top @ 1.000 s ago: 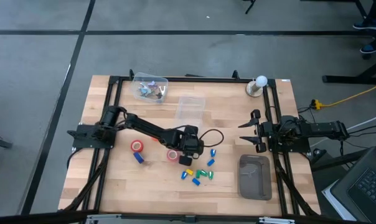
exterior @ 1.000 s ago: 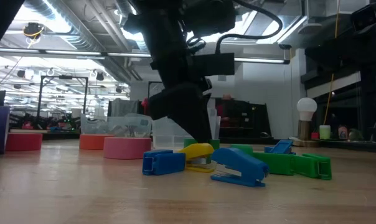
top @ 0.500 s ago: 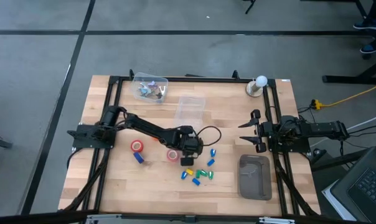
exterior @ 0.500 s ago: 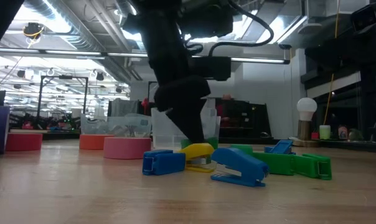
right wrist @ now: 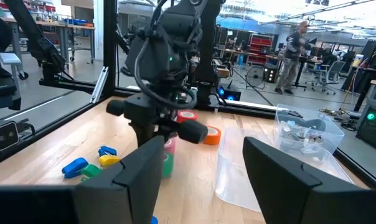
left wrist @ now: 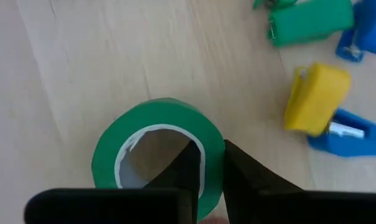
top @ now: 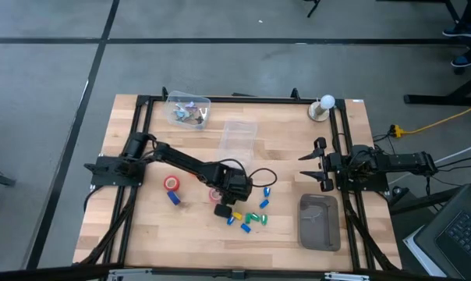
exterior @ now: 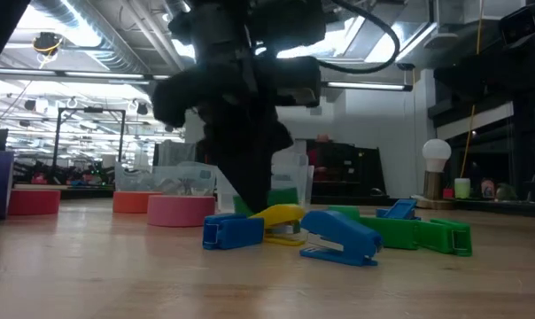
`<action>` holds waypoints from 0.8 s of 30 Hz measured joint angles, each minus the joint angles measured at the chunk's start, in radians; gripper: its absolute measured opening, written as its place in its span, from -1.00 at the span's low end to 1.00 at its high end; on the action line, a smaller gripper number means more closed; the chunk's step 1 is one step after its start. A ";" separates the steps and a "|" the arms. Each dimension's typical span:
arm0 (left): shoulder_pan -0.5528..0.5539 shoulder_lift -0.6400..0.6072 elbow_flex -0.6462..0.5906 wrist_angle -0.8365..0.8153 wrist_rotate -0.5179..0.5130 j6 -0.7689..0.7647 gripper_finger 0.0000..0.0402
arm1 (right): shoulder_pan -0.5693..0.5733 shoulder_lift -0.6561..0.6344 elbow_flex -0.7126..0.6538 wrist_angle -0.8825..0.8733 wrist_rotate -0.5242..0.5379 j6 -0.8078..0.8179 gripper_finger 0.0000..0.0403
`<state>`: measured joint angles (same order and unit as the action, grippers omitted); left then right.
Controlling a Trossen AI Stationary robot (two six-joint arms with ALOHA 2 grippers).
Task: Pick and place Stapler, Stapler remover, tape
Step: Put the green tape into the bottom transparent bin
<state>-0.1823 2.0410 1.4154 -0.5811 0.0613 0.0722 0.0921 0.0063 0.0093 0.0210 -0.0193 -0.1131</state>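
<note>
Fingers (left wrist: 203,168) pinch green tape's (left wrist: 160,152) rim (bare wood beside).

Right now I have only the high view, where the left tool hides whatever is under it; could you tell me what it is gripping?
Observer: In the left wrist view, the left tool is closed on the wall of a green tape roll, with one finger inside the ring and one outside.
Operator: Is anything crowding that roll?
Observer: A small yellow piece lies beside it, but apart, with bare wood between them.
Operator: And the right tool?
Observer: The right wrist view shows the right tool open, with its fingers spread wide, looking across at the left arm.
</note>
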 joint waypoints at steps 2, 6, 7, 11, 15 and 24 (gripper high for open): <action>0.001 -0.016 0.012 -0.013 0.000 0.041 -0.81 | 0.000 0.000 0.000 0.000 0.000 0.000 0.12; 0.001 -0.070 0.037 -0.047 -0.017 0.078 -0.81 | 0.000 0.000 0.000 0.001 0.000 0.000 0.12; 0.001 -0.084 0.041 -0.058 -0.027 0.079 -0.81 | 0.000 0.000 0.000 0.001 0.000 0.000 0.12; 0.001 -0.164 0.054 -0.055 -0.085 0.080 -0.81 | 0.000 0.000 -0.001 0.000 0.000 0.000 0.12; 0.007 -0.251 0.060 -0.043 -0.161 0.080 -0.81 | 0.000 0.000 -0.001 0.000 0.000 0.000 0.12; 0.149 -0.373 0.061 0.003 -0.276 0.000 -0.80 | 0.000 0.000 -0.001 0.000 0.000 0.000 0.12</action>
<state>-0.0329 1.6682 1.4761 -0.5777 -0.2144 0.0721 0.0919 0.0061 0.0086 0.0213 -0.0196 -0.1131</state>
